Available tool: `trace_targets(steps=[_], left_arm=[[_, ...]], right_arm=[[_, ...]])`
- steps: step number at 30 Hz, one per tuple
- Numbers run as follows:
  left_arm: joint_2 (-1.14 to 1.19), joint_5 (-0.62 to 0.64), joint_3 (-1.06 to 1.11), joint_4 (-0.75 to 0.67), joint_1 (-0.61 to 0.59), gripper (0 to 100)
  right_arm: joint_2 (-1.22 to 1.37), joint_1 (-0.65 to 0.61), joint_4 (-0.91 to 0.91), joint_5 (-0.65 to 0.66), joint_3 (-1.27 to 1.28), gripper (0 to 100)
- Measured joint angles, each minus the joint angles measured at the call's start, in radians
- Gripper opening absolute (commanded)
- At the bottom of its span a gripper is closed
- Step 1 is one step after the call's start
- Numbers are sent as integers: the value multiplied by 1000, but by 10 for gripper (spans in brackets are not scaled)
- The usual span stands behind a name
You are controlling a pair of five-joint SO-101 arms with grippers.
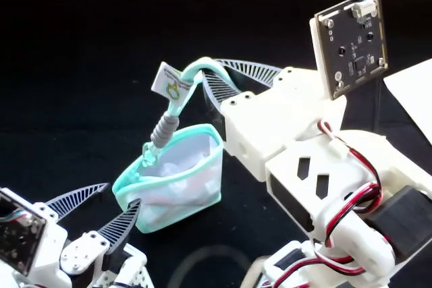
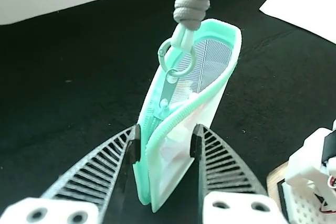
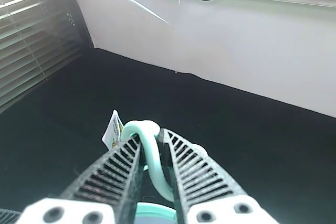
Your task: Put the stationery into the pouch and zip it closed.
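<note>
A mint-green pouch (image 1: 177, 181) with see-through white sides stands on the black table, its zip mouth gaping upward. Pale items show faintly inside it; I cannot tell what they are. My left gripper (image 1: 123, 195) is open around the pouch's near end, and the pouch (image 2: 207, 74) rises between its ribbed fingers (image 2: 134, 148). A grey cord (image 1: 163, 128) runs up from the zip pull ring (image 2: 176, 59) to a mint strap (image 1: 194, 71) with a small white tag (image 1: 170, 83). Above the pouch, my right gripper (image 1: 210, 72) is shut on that strap (image 3: 145, 132).
A white sheet of paper (image 1: 415, 92) lies at the table's right edge. The right arm's white body and its camera board (image 1: 351, 38) fill the right half of the high view. A white wall (image 3: 236, 51) bounds the far side of the table.
</note>
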Motion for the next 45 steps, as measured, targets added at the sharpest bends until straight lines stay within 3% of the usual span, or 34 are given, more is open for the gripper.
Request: trace_targets(steps=[10,15,29,45], left_arm=[[0,-11,61,0,-9,171],[-2,-77,106,0,-12,171],[-2,-167,75,0,-204,171],[-2,-178,117,-9,-209,171]], right_arm=[[0,0,0,12,0,6],[0,0,0,18,0,6],[0,0,0,18,2,6],[0,-17,0,18,2,6]])
